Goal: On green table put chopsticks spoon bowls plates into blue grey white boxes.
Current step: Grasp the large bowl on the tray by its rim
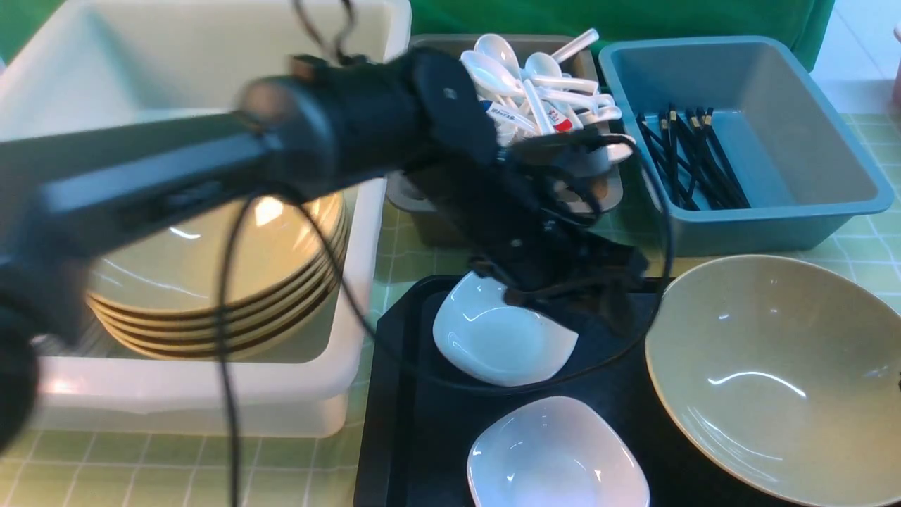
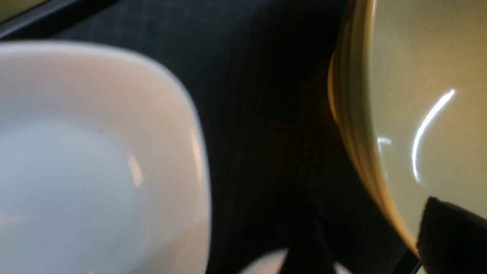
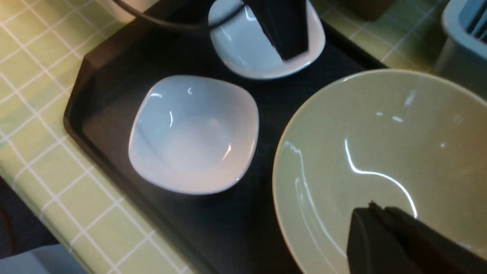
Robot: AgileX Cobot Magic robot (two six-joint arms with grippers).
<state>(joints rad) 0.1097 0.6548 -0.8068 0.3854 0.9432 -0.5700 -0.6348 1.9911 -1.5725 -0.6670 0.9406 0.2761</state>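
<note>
1. Where the green checked table (image 1: pixel 105 479) lies nearest the robot, a black tray (image 1: pixel 408 451) sits on it. A small square white bowl (image 1: pixel 556 458) rests empty at the tray's near edge.
2. Just to the right, a stack of large olive bowls (image 1: pixel 774 373) fills the right part of the tray. The top one is empty and glossy.
3. The right claw (image 3: pixel 371 217) hangs over the inside of the top large olive bowl. Its fingers are pressed together, so it is closed, and nothing shows between them. Whether it touches the bowl cannot be told.
4. Farther back on the tray stands a second white bowl (image 1: pixel 493 338), also empty. Its far edge is hidden behind the left arm.
5. The left arm stretches in from the left, dark and blurred. The left claw (image 1: pixel 612 303) is low over the tray, between the second white bowl and the rim of the top large olive bowl. In the left wrist view its two dark fingers stand apart, so it is open and grips nothing.
6. Left of the tray, a white box (image 1: pixel 211 401) holds a stack of tan plates (image 1: pixel 211 282) with dark rims.
7. Behind the tray, a grey box (image 1: pixel 422 211) is heaped with white spoons (image 1: pixel 535 91).
8. At the far right, a blue box (image 1: pixel 774 211) holds black chopsticks (image 1: pixel 693 155), which lie together on its floor.
</note>
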